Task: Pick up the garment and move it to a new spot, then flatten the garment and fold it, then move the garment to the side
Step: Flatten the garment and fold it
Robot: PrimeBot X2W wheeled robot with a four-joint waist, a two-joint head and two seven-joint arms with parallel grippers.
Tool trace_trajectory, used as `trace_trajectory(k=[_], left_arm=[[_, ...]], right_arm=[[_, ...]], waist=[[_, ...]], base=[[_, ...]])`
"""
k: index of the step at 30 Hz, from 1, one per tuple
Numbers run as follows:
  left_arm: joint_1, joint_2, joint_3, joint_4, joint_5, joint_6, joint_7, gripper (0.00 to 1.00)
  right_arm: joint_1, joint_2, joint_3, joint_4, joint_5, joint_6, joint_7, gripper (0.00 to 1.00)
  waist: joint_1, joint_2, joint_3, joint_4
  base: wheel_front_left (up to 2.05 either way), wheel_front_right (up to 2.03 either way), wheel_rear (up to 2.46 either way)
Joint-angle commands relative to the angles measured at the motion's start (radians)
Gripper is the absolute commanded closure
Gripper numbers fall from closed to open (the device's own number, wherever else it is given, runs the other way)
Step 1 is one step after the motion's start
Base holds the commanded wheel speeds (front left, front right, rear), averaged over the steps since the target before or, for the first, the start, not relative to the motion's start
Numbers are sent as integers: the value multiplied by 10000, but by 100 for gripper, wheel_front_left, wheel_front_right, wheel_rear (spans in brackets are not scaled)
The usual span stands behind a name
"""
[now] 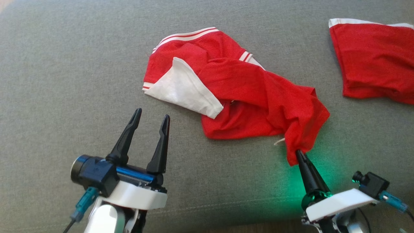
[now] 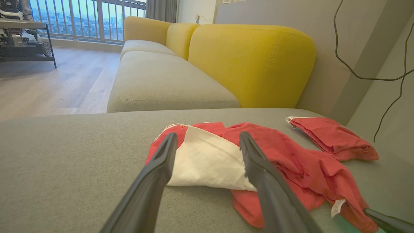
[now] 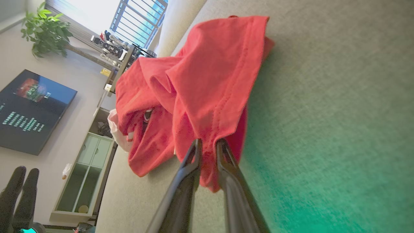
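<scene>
The garment (image 1: 252, 97) is a crumpled red shirt with white stripes and a white panel turned up, lying on the grey cushion (image 1: 64, 81). My right gripper (image 1: 299, 152) is at its near right corner. In the right wrist view the right gripper (image 3: 209, 141) has its fingers closed together on the hem of the red garment (image 3: 210, 81). My left gripper (image 1: 152, 114) stands open just short of the white panel, touching nothing. The left wrist view has the left gripper (image 2: 207, 135) framing that part of the garment (image 2: 291, 155).
A second red cloth (image 1: 375, 58) lies at the far right of the cushion, apart from the garment, also in the left wrist view (image 2: 330, 137). A yellow sofa back (image 2: 252, 61) rises behind. The cushion's front edge runs just below both wrists. Bare cushion lies to the left.
</scene>
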Motion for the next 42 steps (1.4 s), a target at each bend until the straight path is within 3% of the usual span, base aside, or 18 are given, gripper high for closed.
trace_trajectory(k=[1,2,3,4,13,16,19,24,26,31,42], left_arm=[[-335,31,326,-393,93,-22,-49,0],[-324,31,347,-408,101,-16,-49,0],[-311,31,364,-417,103,-15,-49,0],[-301,31,379,-420,104,-14,-49,0],[-594,33,387,-276,260,-65,-49,0],[-1039,332,259,-156,837,-107,-49,0],[-1794,641,-6,437,1530,-122,-49,0],[-3167,822,-248,1929,1714,-187,-49,0],[-4026,1264,-659,3268,2128,-244,-19,0],[-5290,1863,-1154,4880,2877,-269,-27,0],[-6523,2554,-2136,5816,3114,-305,-46,0]], right_arm=[[-292,-32,298,-222,146,-2,-231,80],[-318,-32,331,-198,191,-2,-288,85],[-337,-32,339,-180,158,-2,-350,98],[-350,-32,335,-171,110,-2,-413,100],[-56,-103,-7,-328,-519,-2,-342,100],[-62,-103,-56,-425,-788,-2,-309,100],[-128,-88,-25,-555,-977,-2,-235,100],[-236,-64,233,-662,-1200,-2,-110,100],[-330,-55,344,-705,-1323,-2,-107,100],[-447,-47,448,-806,-1428,-2,-110,100],[-430,-39,402,-936,-1573,-2,-174,100]], waist=[[0,0,-10,50],[0,0,-15,62],[0,0,-19,70],[0,0,-23,73],[0,0,-69,-148],[0,0,-21,-238],[0,0,80,-352],[0,0,285,-488],[0,0,433,-600],[0,0,626,-772],[0,0,935,-806]], base=[[0,0,0],[0,0,0],[0,0,0],[0,0,0],[0,0,0],[0,0,0],[0,0,0],[0,0,0],[0,0,0],[0,0,0],[0,0,0]])
